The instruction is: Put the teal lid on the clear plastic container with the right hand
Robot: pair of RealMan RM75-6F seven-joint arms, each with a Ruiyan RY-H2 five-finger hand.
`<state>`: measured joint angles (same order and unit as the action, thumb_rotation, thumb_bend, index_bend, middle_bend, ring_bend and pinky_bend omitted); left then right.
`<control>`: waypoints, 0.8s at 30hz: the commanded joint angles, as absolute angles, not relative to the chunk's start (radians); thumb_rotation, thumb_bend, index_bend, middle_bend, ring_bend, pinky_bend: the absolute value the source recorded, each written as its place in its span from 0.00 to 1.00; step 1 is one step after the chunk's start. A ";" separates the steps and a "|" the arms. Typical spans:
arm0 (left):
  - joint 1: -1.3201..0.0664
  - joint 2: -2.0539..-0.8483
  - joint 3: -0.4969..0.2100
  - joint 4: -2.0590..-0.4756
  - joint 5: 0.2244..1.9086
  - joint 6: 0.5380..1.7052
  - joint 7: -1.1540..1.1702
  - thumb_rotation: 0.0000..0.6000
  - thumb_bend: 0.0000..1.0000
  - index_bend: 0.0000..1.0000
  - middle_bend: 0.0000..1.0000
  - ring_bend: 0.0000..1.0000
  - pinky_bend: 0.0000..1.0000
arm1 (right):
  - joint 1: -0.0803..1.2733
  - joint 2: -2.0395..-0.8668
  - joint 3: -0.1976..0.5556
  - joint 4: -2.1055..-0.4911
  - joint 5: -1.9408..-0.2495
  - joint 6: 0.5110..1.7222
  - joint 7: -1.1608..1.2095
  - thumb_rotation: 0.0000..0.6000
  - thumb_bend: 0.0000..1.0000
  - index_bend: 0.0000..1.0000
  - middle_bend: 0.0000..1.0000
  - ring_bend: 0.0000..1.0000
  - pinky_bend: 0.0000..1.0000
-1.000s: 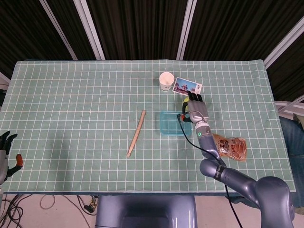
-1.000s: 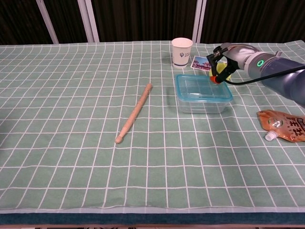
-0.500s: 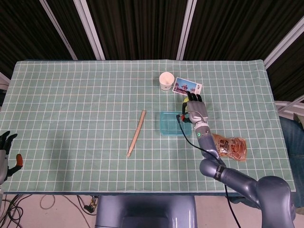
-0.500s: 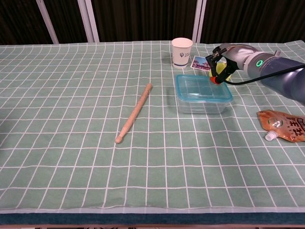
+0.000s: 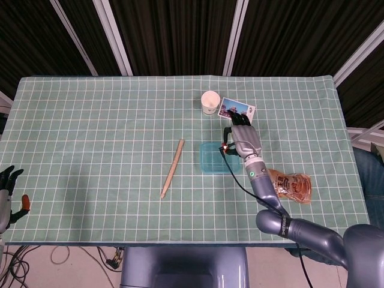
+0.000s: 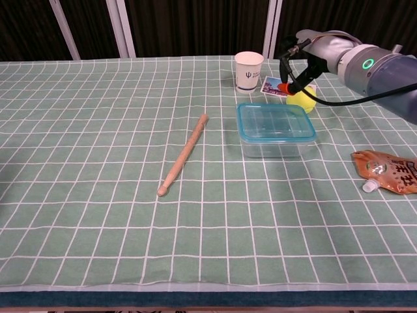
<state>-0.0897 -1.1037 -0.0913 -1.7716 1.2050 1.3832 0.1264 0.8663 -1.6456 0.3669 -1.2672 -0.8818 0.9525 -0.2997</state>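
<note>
Although the task asks for closing, we judge that the teal lid (image 6: 276, 121) already sits on the clear plastic container (image 6: 277, 143), flat and covering the whole rim, as far as the chest view shows. The container stands a little right of the table centre, with a paper cup (image 6: 248, 72) at about eleven o'clock from it and a wooden stick (image 6: 184, 154) well apart at nine o'clock.

Our right hand (image 6: 296, 60) hangs above the far right corner of the box, at about one o'clock, apart from the lid. Its fingers point forward and hold nothing; they look loosely spread. Just behind it lies a yellow object (image 6: 301, 101).

Our left hand (image 5: 7, 191) hovers at the table's near left edge; its fingers seem apart and empty.

For the next move, we think only pulling the right arm away remains, unless the lid needs pressing.
</note>
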 commanded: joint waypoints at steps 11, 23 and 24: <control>-0.088 -1.098 -0.092 -1.774 1.207 1.383 0.109 1.00 0.57 0.11 0.00 0.00 0.00 | 0.924 -1.696 0.371 -1.323 -0.793 1.012 -0.480 1.00 0.64 0.72 0.04 0.00 0.00; -0.087 -1.092 -0.093 -1.776 1.204 1.379 0.097 1.00 0.57 0.11 0.00 0.00 0.00 | 0.982 -1.786 0.393 -1.220 -0.728 1.002 -0.526 1.00 0.64 0.72 0.04 0.00 0.00; -0.087 -1.092 -0.093 -1.776 1.203 1.379 0.096 1.00 0.57 0.11 0.00 0.00 0.00 | 0.987 -1.794 0.395 -1.208 -0.725 1.000 -0.527 1.00 0.64 0.72 0.04 0.00 0.00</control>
<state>-0.0867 -1.0919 -0.0929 -1.7763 1.2036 1.3787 0.0965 0.9776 -1.7814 0.3897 -1.2238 -0.7323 1.0041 -0.5237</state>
